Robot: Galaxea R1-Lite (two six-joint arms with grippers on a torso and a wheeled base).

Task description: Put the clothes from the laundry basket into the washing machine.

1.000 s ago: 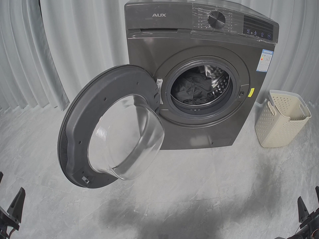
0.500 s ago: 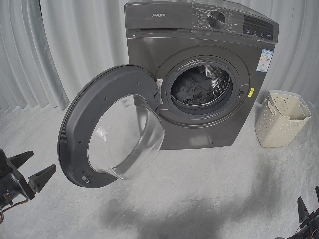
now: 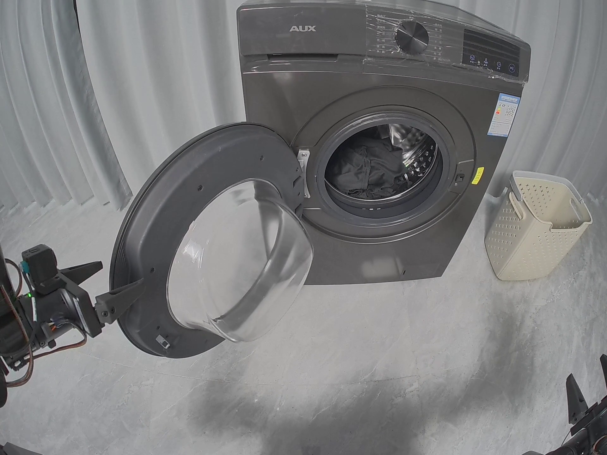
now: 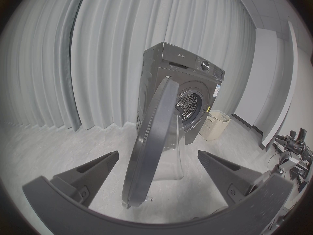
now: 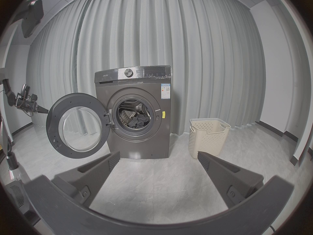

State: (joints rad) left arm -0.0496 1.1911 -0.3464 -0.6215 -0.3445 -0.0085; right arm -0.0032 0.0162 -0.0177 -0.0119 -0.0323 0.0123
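Left gripper (image 3: 121, 273) is matte black with two tapered wedge fingers (image 3: 117, 299), hollow-sided. It has a boxy black module (image 3: 39, 261) on the wrist, a tiny green light (image 3: 28, 296), and thin red and black cables (image 3: 60, 349) looping off the arm. Right gripper (image 3: 588, 380) has the same black pointed fingers. Wrist views show both sets as dark grey triangular wedges with a recessed slot along the side and one round screw (image 4: 85, 193) near each base, mounted on a curved grey bar (image 4: 156, 224).
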